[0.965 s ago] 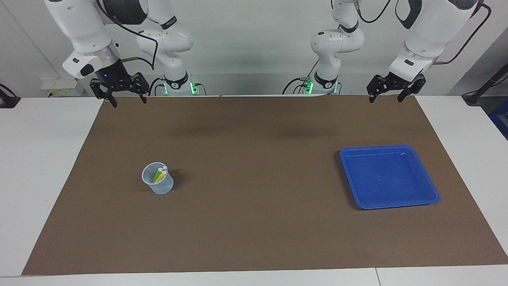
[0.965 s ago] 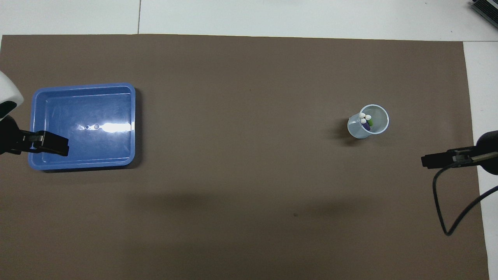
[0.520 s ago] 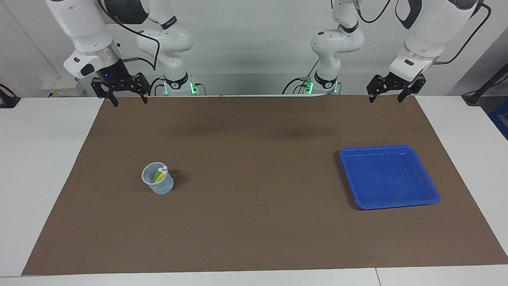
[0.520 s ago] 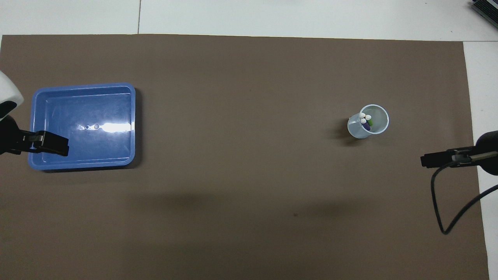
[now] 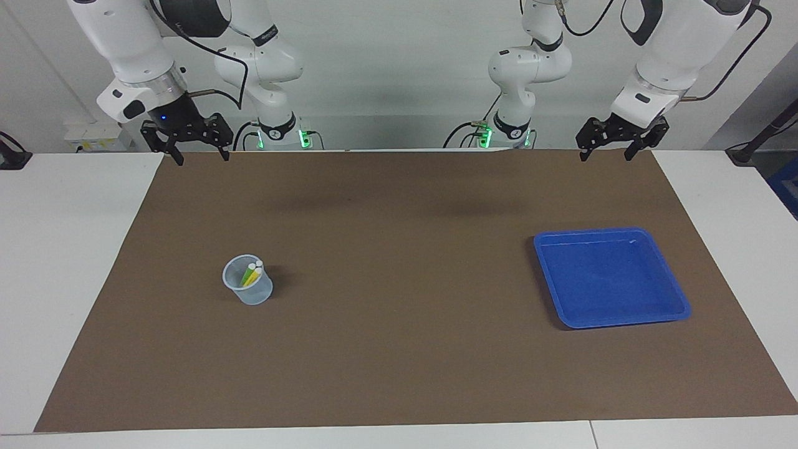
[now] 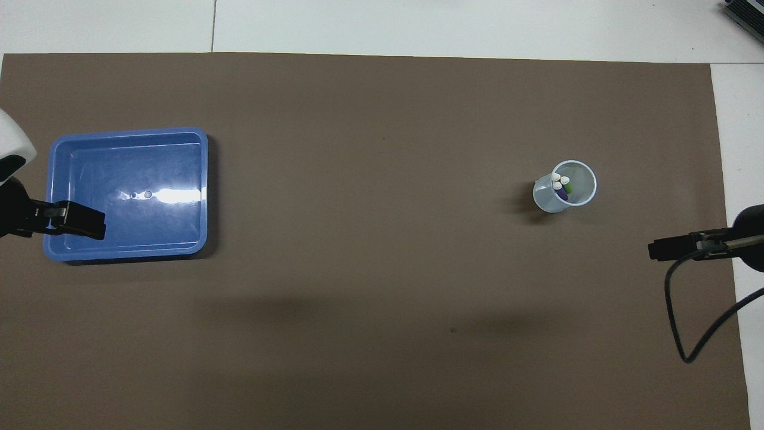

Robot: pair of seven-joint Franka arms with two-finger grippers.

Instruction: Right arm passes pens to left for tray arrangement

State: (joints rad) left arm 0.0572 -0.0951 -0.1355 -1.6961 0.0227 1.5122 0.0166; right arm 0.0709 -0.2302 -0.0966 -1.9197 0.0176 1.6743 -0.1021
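Facing view, left to right. At the upper left of the frame we see the right arm (image 5: 134, 47), its wrist carrying a black cable, with the right gripper (image 5: 194, 159) raised over the corner of the brown mat (image 5: 399, 349) at the robots' edge; its fingers stand wide apart and hold nothing. In the lower left quarter we find a small clear cup (image 5: 248, 280) standing upright on the mat, and in it the pens (image 5: 252, 273), leaning with their whitish ends up; here we make out a green and a yellow one. Right of centre lies the blue tray (image 5: 676, 298), flat on the mat toward the left arm's end of the table, well apart from the cup, with nothing in it. At the upper right the left arm (image 5: 673, 56) waits, the left gripper (image 5: 614, 154) raised over the mat's corner, fingers wide apart and empty.

Overhead view, left to right. At the left edge of the frame we see the left gripper (image 6: 71, 220) overlapping the tray (image 6: 203, 197); at right of centre, the cup (image 6: 582, 197) with the pens (image 6: 561, 186), a purple one showing; at the right edge, the right gripper (image 6: 671, 248).
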